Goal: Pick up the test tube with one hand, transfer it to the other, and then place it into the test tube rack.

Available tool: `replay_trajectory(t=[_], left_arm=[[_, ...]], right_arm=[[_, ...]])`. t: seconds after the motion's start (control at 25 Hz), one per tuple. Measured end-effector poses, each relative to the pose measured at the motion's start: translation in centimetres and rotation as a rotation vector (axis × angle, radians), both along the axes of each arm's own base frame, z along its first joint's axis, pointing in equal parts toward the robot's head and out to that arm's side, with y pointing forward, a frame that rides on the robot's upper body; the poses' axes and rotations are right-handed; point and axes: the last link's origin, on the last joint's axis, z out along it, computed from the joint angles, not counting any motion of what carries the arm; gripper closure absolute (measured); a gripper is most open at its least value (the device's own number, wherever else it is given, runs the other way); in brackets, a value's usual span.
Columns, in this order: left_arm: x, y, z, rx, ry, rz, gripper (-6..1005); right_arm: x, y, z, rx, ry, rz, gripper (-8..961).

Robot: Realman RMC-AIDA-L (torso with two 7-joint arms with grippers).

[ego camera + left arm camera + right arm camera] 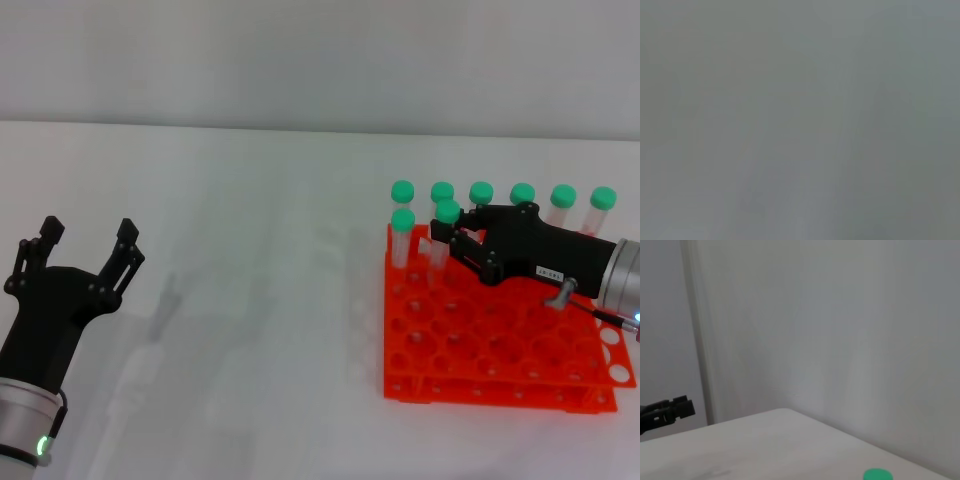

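Note:
The test tube (439, 250), clear with a green cap (447, 211), stands slightly tilted in a hole of the second row of the orange-red rack (500, 385). My right gripper (446, 238) reaches in from the right above the rack and is shut on the tube just under its cap. One green cap (877, 474) shows at the edge of the right wrist view. My left gripper (87, 238) is open and empty above the table at the lower left. It also shows far off in the right wrist view (670, 409). The left wrist view shows only a grey blur.
Several other green-capped tubes stand in the rack: a back row (522, 195) and one at the left of the second row (403, 222). The white table (250, 300) lies between the left gripper and the rack. A pale wall stands behind.

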Motion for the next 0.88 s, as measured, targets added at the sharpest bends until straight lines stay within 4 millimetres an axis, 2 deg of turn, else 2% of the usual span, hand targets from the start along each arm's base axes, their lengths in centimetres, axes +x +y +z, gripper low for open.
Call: replay_trajectory(t=[0.16,0.48,0.72,0.88], left_arm=[[0.1,0.1,0.0,0.000,-0.001,-0.003,106],[0.1,0.1,0.0,-0.001,-0.005,-0.003,106],[0.1,0.1,0.0,-0.001,-0.003,-0.003,106],[0.2,0.3,0.0,0.000,-0.002,-0.010,106]], right_arm=[[0.1,0.1,0.0,0.004,-0.007,-0.003,755],[0.4,0.0,0.0,0.007,-0.013,-0.019,505],[1.0,-0.7,0.5,-0.021,0.035,-0.041,329],[1.9,-1.8,1.6,-0.035,0.078,-0.061,152]])
